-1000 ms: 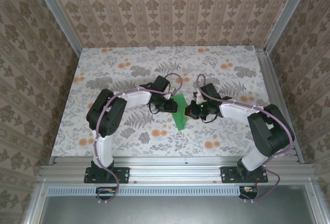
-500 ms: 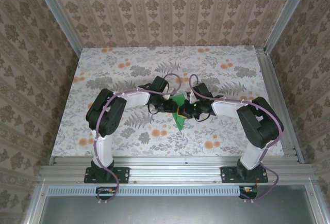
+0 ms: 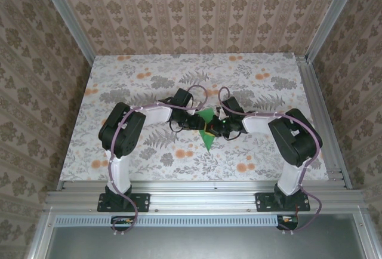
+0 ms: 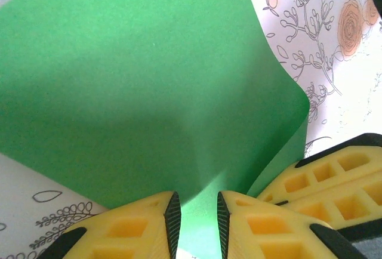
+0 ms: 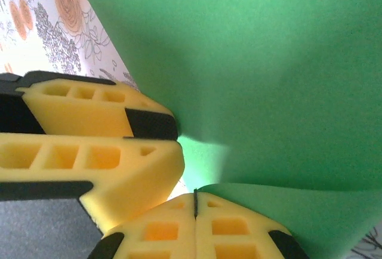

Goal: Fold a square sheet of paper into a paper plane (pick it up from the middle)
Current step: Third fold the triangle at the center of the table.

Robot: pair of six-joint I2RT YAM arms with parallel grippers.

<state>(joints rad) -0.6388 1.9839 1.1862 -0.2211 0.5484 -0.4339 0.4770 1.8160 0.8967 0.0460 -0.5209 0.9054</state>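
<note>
Two grippers meet at centre of table [image 3: 149, 74], square sheet of paper [image 3: 208, 141] bowed between them. Right gripper [image 5: 195, 208] pressed together, pinching sheet. Left gripper [image 4: 197, 223] narrowly spread, straddling sheet. Risk: uneven pull skews crease or tears paper; loose left side lets sheet slip.

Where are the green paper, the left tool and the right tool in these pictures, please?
green paper [image 4: 149, 86]: left wrist view, middle of its flat face.
left tool [image 4: 196, 214]: left wrist view, gap between its fingertips.
right tool [image 5: 195, 204]: right wrist view, seam between its closed fingertips.
</note>
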